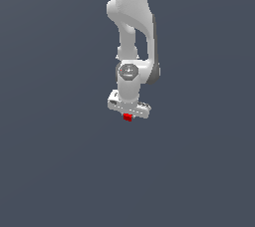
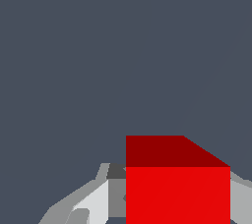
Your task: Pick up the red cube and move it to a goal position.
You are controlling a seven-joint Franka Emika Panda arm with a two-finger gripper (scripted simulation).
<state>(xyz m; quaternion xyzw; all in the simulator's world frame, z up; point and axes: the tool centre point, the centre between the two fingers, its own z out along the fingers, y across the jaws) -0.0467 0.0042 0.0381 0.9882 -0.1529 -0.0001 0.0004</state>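
The red cube shows as a tiny bright red block just under the white gripper in the exterior view, near the picture's middle. In the wrist view the red cube is large and close, set between the grey-white fingers, which press on its sides. The gripper is shut on the cube. The fingertips themselves are mostly hidden by the cube and the hand.
The white arm comes down from the top of the exterior view. A plain dark grey-blue surface fills everything around it. No goal marker shows in either view.
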